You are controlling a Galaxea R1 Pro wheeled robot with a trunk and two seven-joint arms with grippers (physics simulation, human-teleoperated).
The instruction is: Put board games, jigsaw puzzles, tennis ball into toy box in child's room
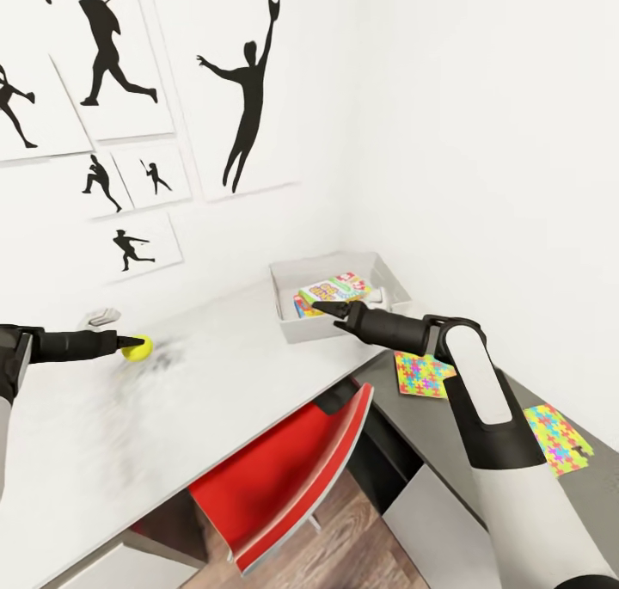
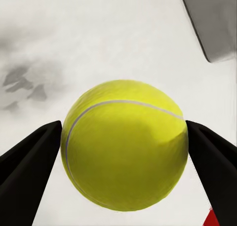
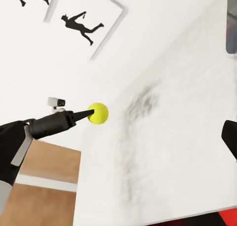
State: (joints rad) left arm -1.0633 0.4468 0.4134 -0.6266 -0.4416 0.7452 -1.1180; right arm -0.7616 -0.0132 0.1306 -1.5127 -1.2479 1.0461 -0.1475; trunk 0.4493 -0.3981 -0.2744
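Note:
My left gripper (image 1: pixel 129 343) is shut on the yellow-green tennis ball (image 1: pixel 137 347), held a little above the light grey table (image 1: pixel 223 383). In the left wrist view the ball (image 2: pixel 124 144) sits squeezed between both black fingers (image 2: pixel 29 157). The right wrist view also catches the ball (image 3: pixel 98 113). The grey toy box (image 1: pixel 297 327) stands at the corner, with a SKIP-BO board game (image 1: pixel 335 290) lying inside on other flat boxes. My right gripper (image 1: pixel 331 308) hovers at the box's front rim, open and empty. Two jigsaw puzzles (image 1: pixel 421 374) (image 1: pixel 557 438) lie on the dark grey top.
A red chair (image 1: pixel 284 477) is tucked under the table's front edge. A small white device (image 1: pixel 101 316) sits by the wall behind the ball. White walls with black silhouette posters close the table on two sides. Wooden floor shows below.

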